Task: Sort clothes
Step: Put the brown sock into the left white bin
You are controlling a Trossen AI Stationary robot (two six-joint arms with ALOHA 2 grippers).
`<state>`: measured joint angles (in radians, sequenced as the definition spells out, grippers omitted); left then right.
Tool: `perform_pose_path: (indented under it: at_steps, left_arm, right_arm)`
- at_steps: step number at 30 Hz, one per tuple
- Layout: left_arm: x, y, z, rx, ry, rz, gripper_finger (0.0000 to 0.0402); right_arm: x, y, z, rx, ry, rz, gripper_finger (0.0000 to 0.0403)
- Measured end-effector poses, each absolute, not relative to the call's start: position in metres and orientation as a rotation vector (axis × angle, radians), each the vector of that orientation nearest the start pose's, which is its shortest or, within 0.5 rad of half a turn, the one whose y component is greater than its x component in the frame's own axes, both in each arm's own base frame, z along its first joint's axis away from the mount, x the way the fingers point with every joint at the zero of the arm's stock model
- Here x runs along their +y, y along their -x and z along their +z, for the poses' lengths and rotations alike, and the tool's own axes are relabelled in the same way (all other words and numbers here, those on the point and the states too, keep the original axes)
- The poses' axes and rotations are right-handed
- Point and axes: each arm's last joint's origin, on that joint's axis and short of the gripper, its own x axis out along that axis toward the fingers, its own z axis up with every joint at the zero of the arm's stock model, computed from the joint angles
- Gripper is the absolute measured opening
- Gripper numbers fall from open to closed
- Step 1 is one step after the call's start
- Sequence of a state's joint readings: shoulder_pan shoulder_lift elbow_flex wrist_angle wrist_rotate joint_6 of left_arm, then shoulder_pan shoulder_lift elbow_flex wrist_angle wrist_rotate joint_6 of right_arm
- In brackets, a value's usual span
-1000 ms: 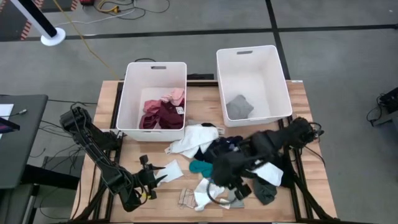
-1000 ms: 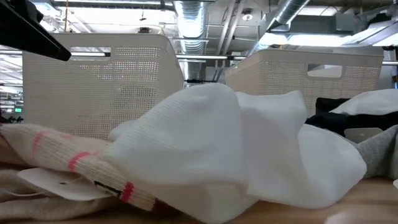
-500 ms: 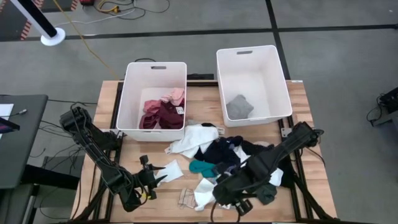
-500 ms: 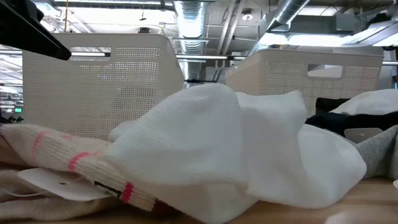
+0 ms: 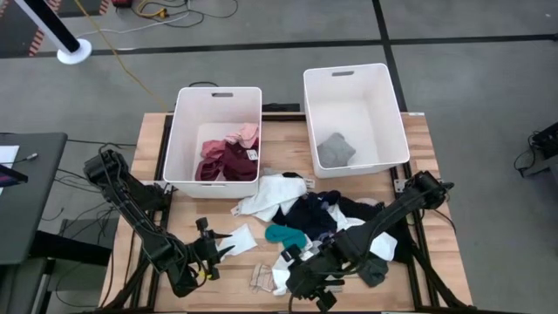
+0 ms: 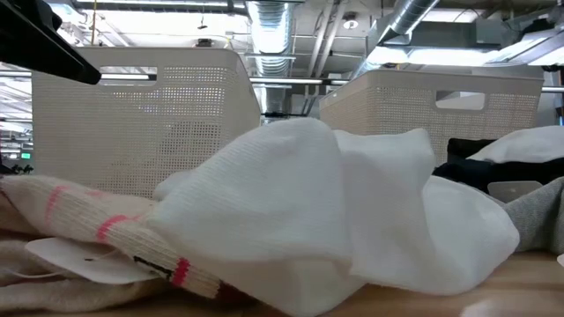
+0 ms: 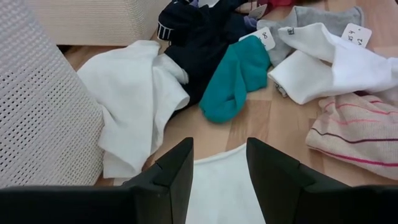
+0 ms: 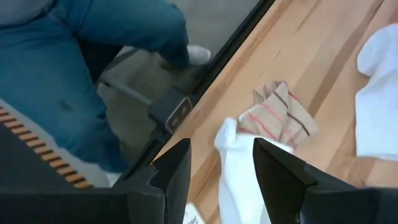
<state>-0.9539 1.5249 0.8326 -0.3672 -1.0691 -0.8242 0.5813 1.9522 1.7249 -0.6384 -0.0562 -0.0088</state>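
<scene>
My right arm reaches low from the table's right side toward the near edge, its gripper [image 5: 307, 283] at the front of the clothes pile [image 5: 327, 222]. In its wrist view the fingers stand apart, with a white garment [image 8: 239, 177] lying in the gap between them; I cannot tell whether they pinch it. My left arm is folded at the near left corner, its gripper [image 5: 212, 250] parted over a white cloth [image 7: 217, 186] and holding nothing.

The table [image 5: 153, 139] is light wood slats on a grey floor. The left bin [image 5: 214, 96] holds pink and maroon pieces, the right bin [image 5: 349, 78] a single grey one. A person in blue trousers [image 8: 74, 74] sits by the table edge.

The teal sock [image 7: 233, 78] lies diagonally, and a striped beige sock [image 8: 280, 115] sits flat just beside the white garment.
</scene>
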Motion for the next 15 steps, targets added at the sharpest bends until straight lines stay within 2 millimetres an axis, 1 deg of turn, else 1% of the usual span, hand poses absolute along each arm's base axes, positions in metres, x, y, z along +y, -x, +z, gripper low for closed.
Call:
perform_pose_path:
  at_steps: [8,13,15]
  left_arm:
    - [-0.209,-0.180,0.186,0.456,-0.094,0.310,0.0144]
    - [-0.210,-0.180,0.186,0.454,-0.090,0.309,0.0144]
    - [-0.210,-0.180,0.186,0.451,-0.084,0.308,0.0144]
  right_arm:
    - [0.245,-0.371,0.259,0.644,0.227,0.647,0.0187]
    - [0.237,-0.375,0.250,0.640,0.217,0.638,0.0187]
    - [0.234,-0.378,0.246,0.605,0.205,0.630,0.0187]
